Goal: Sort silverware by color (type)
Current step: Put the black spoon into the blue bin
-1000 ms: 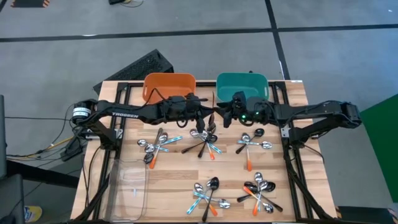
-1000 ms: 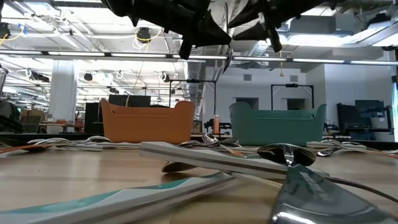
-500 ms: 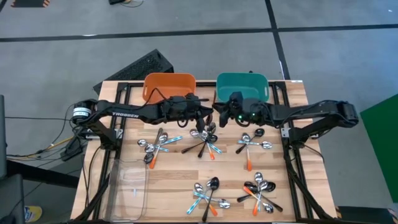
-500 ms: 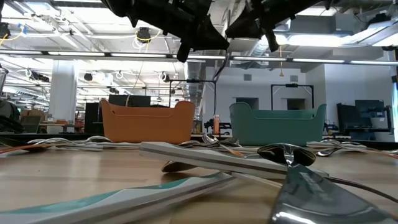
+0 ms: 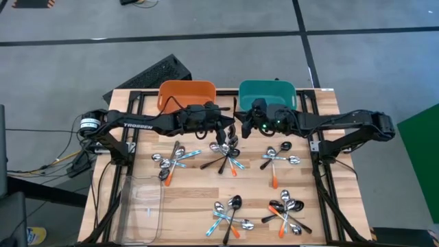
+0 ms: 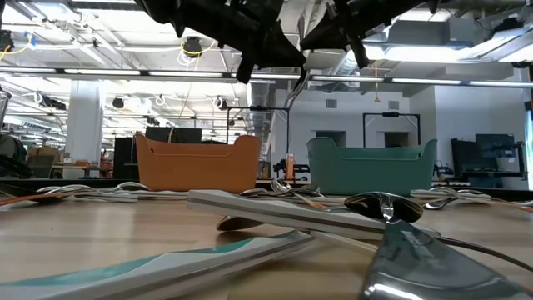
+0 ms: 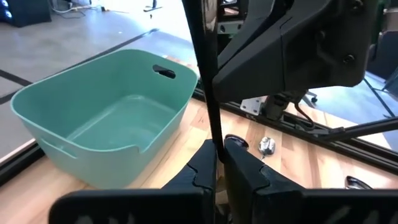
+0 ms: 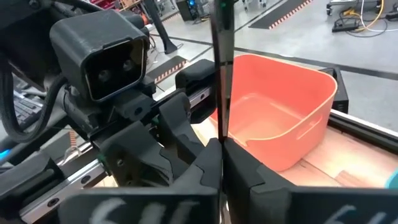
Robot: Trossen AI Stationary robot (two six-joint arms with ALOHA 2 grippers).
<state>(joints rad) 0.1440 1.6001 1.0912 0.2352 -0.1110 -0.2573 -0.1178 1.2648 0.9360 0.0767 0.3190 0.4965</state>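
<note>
Now both hands, left hand [image 7: 216,163] & right hand [image 8: 221,155], grip one black spoon [image 7: 205,74] betw. bins.

Black spoon [image 7: 208,93] between left gripper [image 7: 219,163] fingers: both ends cut off by left wrist frame edges, bowl not seen. Same spoon in right wrist view runs out past the frame edge; right gripper [image 8: 221,163] fingertips merge with it, contact point not resolvable. Low view: both arms cropped at top, grippers only partly shown. Nearest silverware [image 6: 400,250] blurred, handle colours unclear. High view: spoon piles [image 5: 226,159] overlap, individual count not readable.
</note>
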